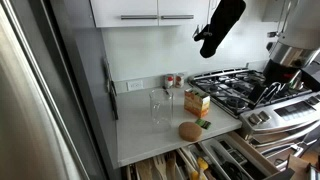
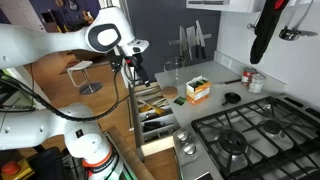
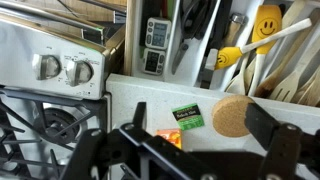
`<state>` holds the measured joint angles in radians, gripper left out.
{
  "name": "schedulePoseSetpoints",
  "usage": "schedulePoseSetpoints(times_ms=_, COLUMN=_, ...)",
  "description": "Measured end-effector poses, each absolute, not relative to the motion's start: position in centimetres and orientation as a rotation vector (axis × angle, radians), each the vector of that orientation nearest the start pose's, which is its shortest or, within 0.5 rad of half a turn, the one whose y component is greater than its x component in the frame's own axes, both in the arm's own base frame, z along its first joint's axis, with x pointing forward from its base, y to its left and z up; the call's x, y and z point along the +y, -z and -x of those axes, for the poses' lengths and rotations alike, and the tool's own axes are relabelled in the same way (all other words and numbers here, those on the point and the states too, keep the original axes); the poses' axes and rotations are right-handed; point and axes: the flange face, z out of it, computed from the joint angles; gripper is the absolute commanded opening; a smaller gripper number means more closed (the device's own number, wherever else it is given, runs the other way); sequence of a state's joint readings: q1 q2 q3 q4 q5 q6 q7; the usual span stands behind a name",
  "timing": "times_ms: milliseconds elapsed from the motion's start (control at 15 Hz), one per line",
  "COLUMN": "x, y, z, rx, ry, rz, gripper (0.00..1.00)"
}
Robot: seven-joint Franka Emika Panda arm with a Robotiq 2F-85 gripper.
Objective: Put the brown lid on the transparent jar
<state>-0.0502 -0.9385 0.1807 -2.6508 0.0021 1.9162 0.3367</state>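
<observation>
While your gripper (image 3: 195, 138) hangs with jaws apart, you have the brown lid (image 3: 232, 117) flat on the counter (image 3: 150, 95) below it, nearer 1 jaw | transparent jar (image 1: 158, 105) upright beyond the lid, uncapped, farther from gripper.

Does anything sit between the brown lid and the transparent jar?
Nothing visible does. In an exterior view, bare counter separates the brown lid and the transparent jar; the orange-yellow box and green packet lie off that line.
</observation>
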Motion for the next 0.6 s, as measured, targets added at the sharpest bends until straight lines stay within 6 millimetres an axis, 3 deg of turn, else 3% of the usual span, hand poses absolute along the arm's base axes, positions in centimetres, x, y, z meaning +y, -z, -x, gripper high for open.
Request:
schedulePoseSetpoints(times_ms=400, x=4.5, y=-52.2, z=-29.3, rx=0.429, ry=0.350, rz=3.190, gripper=1.00)
schedulePoseSetpoints(times_ms=600, x=4.3, y=-50.4, z=-30.2, rx=0.473, ry=0.306, rz=3.049, gripper=1.00)
